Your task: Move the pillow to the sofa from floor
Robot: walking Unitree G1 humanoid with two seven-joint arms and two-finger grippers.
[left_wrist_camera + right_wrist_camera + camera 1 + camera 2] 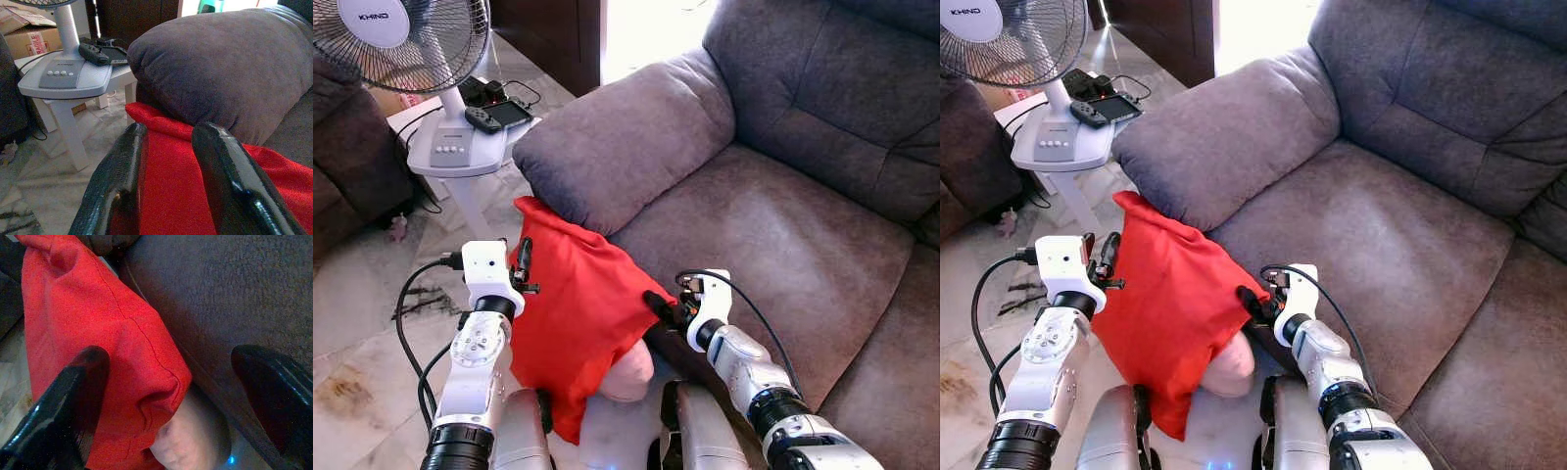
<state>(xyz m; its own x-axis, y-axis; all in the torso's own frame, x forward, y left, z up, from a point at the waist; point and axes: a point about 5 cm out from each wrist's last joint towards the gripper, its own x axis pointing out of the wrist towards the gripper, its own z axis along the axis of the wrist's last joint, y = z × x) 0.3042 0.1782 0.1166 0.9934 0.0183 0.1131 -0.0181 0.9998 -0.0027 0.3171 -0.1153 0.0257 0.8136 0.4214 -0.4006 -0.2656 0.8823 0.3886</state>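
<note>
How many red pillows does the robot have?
1. The red pillow leans against the front of the sofa, under the armrest, between the left gripper and the right gripper. Others may be hidden.

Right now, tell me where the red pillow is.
The red pillow is held up between the left gripper and right gripper, leaning against the sofa armrest's front, not yet on the seat.
</note>
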